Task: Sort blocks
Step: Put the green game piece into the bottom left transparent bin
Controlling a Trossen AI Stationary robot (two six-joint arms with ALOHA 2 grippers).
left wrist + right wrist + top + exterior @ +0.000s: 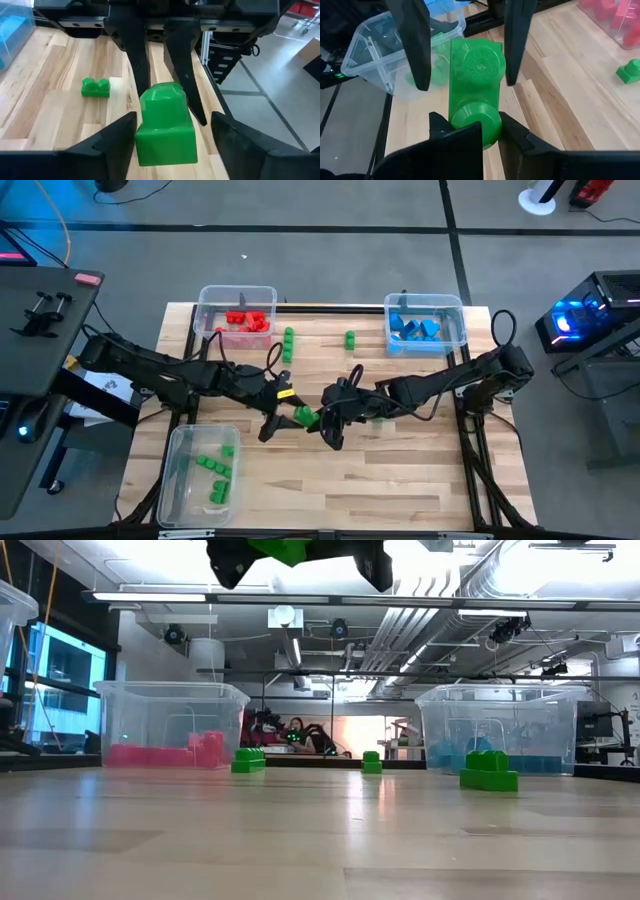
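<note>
A green two-stud block [305, 417] hangs high over the table's middle, between my two grippers; it also shows at the top of the low view [285, 550]. My right gripper [472, 127], reaching in from the right, is shut on one end of the block. My left gripper [172, 125] comes from the left and is open. Its fingers [120, 137] stand on either side of the block's other end [165, 135], with gaps showing. Loose green blocks lie flat on the table at the far middle [288, 345], [350, 339] and under the right arm [378, 418]. My right gripper pinches the green block between its two fingers, one on each long side, at the block's end nearest that gripper [472, 117]. The fingers slant down from the table's right and lie along the block. The block is lifted clear of the table, its other end sticking out toward my left gripper.
A clear bin of red blocks [237, 315] stands at the far left. A clear bin of blue blocks [425, 323] stands at the far right. A clear bin of green blocks [200, 475] sits at the near left corner. Bare wood lies near the front edge.
</note>
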